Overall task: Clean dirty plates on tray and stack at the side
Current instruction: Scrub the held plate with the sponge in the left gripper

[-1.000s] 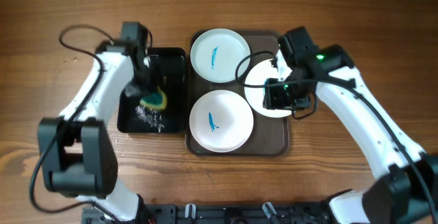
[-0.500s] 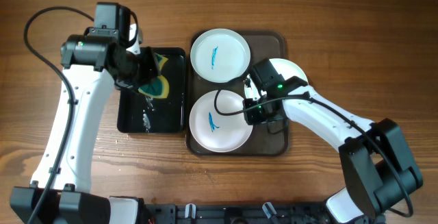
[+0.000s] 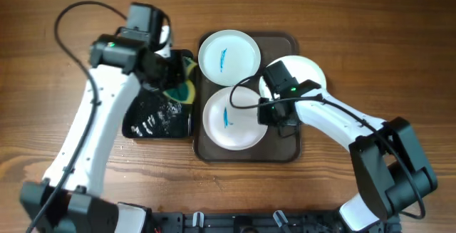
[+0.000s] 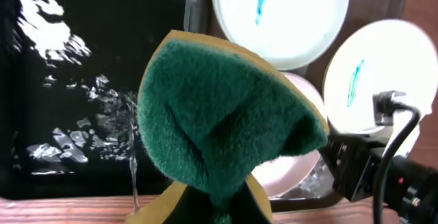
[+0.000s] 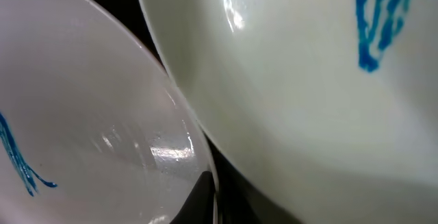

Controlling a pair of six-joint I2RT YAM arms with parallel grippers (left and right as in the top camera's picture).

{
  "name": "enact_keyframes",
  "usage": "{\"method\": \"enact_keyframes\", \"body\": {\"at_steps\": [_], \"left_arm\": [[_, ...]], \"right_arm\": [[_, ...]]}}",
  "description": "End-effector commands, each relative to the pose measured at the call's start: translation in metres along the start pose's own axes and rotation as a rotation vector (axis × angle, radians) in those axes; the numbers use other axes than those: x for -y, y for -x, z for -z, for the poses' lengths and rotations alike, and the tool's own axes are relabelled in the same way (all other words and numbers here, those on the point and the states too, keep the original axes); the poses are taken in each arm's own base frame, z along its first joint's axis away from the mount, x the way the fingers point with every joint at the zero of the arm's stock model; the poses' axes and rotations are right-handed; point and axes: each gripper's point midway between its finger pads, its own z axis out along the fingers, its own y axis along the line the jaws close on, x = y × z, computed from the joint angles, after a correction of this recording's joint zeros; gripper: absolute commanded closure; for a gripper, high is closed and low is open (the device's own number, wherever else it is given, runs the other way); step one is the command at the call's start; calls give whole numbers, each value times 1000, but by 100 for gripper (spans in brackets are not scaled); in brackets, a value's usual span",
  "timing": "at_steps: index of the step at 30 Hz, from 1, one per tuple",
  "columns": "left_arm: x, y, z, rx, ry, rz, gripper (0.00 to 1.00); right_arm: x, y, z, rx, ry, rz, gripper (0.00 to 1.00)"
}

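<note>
You have the tray [image 3: 281, 147] at the middle of the surface [image 3: 370, 19], and all three plates are on it. The far plate [image 3: 229, 58] lies flat in the tray's far left corner. The near plate [image 3: 228, 122] sits toward the tray's near left corner, its rim just beside the far plate's. The right plate [image 3: 312, 73] is at the far right corner and overhangs the tray's right edge, with your right arm covering part of it. Each plate that shows its centre carries a blue streak. Your right fingers [image 3: 269, 112] are fully closed at the near plate's right rim and appear to pinch it. The right wrist view shows only two plates close up, one rim over the other, and your closed fingertips at the left plate's rim. Your left fingers [image 3: 165, 76] are fully closed on a sponge [image 4: 226, 121], folded green side out with a yellow edge. It is held over the far right corner of the black tray [image 3: 135, 112], which lies touching the tray's left edge and is glossy with white reflections.
</note>
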Motion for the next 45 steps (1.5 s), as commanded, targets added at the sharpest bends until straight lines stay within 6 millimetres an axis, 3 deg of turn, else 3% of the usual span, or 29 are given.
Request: {"method": "enact_keyframes", "body": {"at_steps": [1,4,7,12,15,16,17,19,23,25,28,29,32,35,39,45], "left_arm": [[25,-14,-43,-90,-6,42,96],[41,-34,-85,-174,-13,67,96],[70,-55,-132,-271,-96,30,96],[88,-82,-189,-341,-84,-43,96],[83,-90,-210,-350,-34,-63,96],[61,-88,-217,-324,81,-61,96],[35,-83,-217,-285,221,-45,96],[1,-72,-209,-224,394,-63,96],[-35,-56,-195,-165,565,-81,96],[-38,-56,-194,-179,557,-62,96],[-19,-67,-203,-239,437,-27,96],[-2,-73,-208,-278,346,-9,96],[72,-94,-217,-419,-68,-29,96],[110,-106,-214,-465,-252,-50,96],[121,-119,-212,-496,-278,-83,96],[108,-126,-210,-526,-225,-91,96]], "right_arm": [[34,3,-5,19,-132,-124,96],[34,3,-5,18,-133,-123,96],[33,2,-5,14,-126,-123,96],[33,2,-5,14,-126,-123,95],[33,2,-5,14,-126,-123,95],[33,2,-5,14,-125,-123,95],[32,2,-5,12,-123,-123,95],[32,2,-5,12,-123,-123,95],[32,2,-5,12,-123,-122,95],[32,2,-5,12,-123,-123,95],[32,2,-5,12,-123,-123,95],[33,2,-5,12,-124,-123,95],[33,2,-5,12,-124,-122,95],[32,2,-5,12,-123,-123,95],[32,2,-5,13,-123,-123,95],[32,2,-5,12,-123,-123,95]]}}
